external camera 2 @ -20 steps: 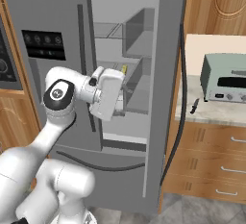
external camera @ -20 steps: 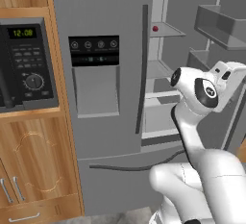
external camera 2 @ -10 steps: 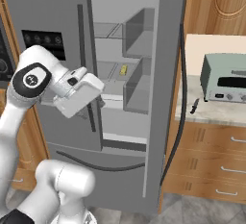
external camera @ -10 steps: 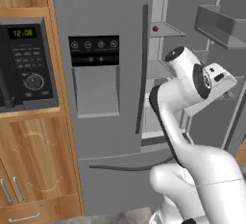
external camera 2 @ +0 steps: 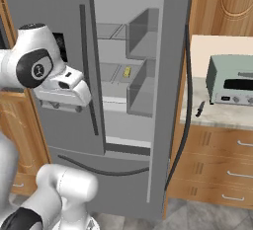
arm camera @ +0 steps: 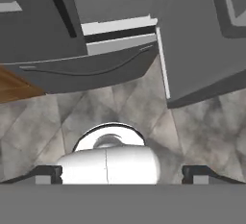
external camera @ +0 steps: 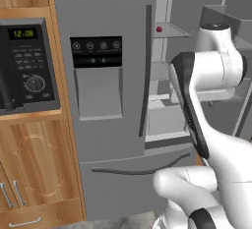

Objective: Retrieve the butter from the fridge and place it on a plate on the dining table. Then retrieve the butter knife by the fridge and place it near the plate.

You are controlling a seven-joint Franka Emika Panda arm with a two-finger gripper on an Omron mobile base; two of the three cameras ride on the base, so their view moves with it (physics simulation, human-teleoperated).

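right base view, fridge (external camera 2: 133, 76) open, butter (external camera 2: 126, 71) on shelf, tool (arm camera: 122, 174) jaws apart

Matt grey metal fridge (external camera: 103, 16), glossy black microwave (external camera: 27, 66), grained wooden cabinets (external camera 2: 217, 155), mottled stone floor (arm camera: 192, 131).

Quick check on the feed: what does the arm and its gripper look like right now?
The arm is glossy white with rounded links, dark grey joint bands and a dark round cap bearing a small white mark. The gripper has two small dark finger tips. No cables show.
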